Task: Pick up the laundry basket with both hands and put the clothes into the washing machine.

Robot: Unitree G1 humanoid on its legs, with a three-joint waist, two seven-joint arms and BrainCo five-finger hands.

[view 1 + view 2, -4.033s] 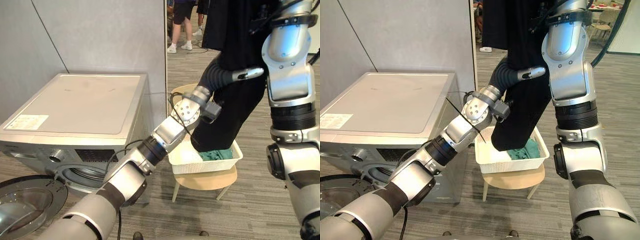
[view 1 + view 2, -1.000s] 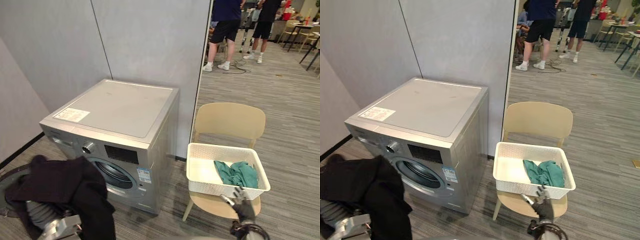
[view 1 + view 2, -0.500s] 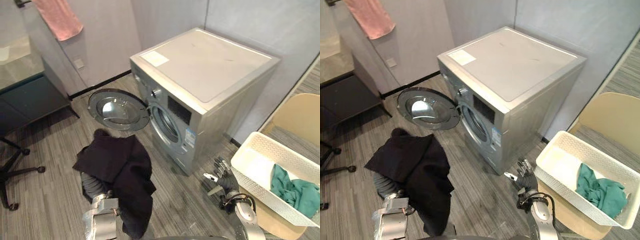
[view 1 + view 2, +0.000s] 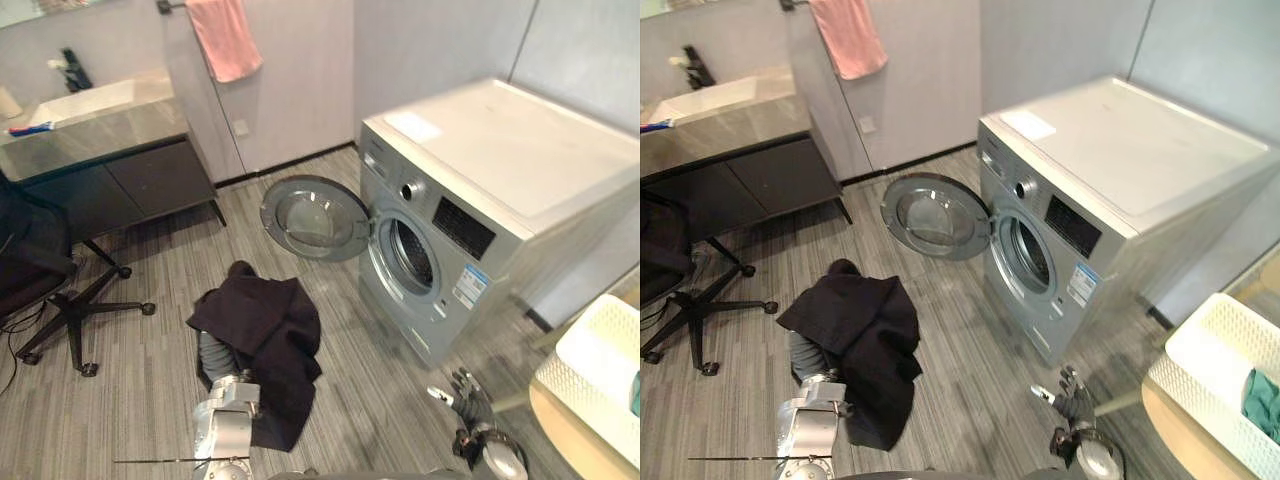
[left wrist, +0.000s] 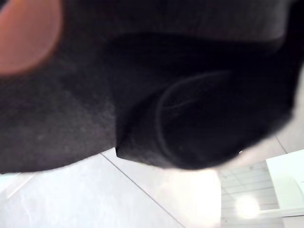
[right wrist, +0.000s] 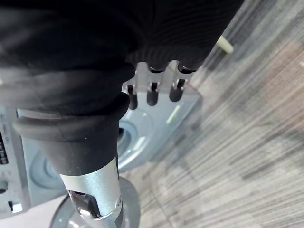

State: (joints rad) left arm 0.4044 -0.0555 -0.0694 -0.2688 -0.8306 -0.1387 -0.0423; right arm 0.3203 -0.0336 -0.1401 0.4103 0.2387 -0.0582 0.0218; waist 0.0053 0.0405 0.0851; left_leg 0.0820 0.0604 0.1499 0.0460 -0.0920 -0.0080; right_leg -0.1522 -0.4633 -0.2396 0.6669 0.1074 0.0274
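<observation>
Looks like the loading step: a black garment (image 4: 265,335) draped over the left hand (image 4: 211,357), well apart from the washing machine (image 4: 500,170). Cannot tell how the left fingers sit, hidden under the cloth. Right hand (image 4: 463,392) low at the right, fingers spread, holding nothing. White laundry basket (image 4: 1215,365) off to the right on a tan chair (image 4: 575,440), with a teal cloth (image 4: 1262,398) inside. Next, most likely: swing the left hand past the open door (image 4: 312,217) to the round opening (image 4: 405,258) and push the garment in. Hangs with its long way running from a bunched top, nearest the door, back toward the robot.
</observation>
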